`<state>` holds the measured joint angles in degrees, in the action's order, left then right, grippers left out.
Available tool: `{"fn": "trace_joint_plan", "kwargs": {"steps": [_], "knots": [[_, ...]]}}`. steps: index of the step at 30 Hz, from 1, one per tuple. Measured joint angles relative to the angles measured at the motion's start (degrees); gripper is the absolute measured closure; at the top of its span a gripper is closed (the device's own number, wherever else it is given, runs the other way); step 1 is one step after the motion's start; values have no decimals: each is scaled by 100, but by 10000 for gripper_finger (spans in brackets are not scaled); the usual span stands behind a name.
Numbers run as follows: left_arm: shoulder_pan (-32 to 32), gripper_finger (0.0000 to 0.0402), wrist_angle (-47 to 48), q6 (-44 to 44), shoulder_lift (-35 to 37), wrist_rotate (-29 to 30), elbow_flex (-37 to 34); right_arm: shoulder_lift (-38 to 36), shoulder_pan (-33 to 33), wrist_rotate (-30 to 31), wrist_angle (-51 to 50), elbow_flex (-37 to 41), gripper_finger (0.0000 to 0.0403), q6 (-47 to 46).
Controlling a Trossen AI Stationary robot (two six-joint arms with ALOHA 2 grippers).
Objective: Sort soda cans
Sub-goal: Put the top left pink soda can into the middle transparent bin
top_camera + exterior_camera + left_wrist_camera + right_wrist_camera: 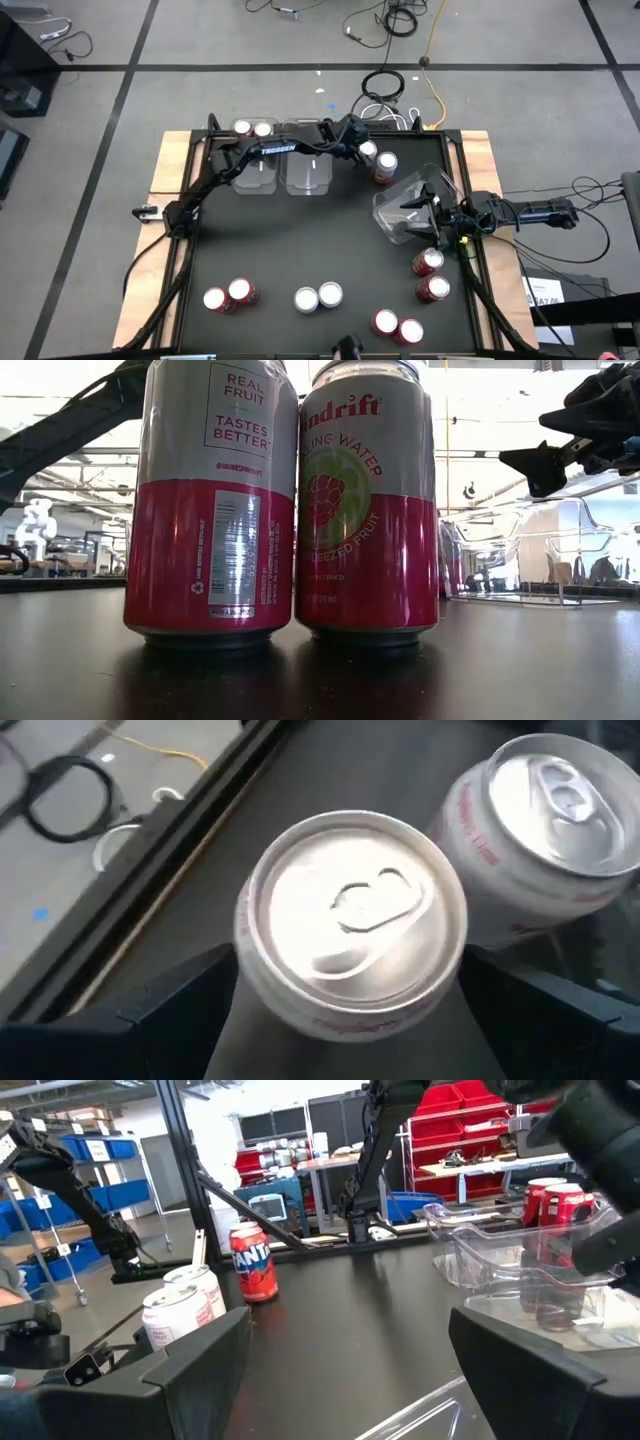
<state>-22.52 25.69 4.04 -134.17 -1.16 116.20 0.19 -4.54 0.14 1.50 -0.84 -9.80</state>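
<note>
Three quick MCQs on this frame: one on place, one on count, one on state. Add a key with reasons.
1. The right gripper is at:
A. the tilted clear bin
B. the front cans
C. the left arm

2. Cans in the leftmost bin:
A. none
B. two
C. four

3. The left gripper has its fingers:
A. shut on nothing
B. holding a bin
C. open, either side of a can

Key:
1. A: the high view shows it at that bin.
2. B: two silver tops show inside.
3. C: the left wrist view shows the can top between spread fingers.
</note>
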Motion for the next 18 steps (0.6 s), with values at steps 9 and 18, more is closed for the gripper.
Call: {"fn": "trace_joint_plan", "kwargs": {"steps": [9,18], "knots": [[-32,18,-395,-2,26,152,9,-2,0,-2,-4,0,69,0],[3,63,-377,-1,-103,146,11,-2,0,-2,-4,0,69,1]]}}
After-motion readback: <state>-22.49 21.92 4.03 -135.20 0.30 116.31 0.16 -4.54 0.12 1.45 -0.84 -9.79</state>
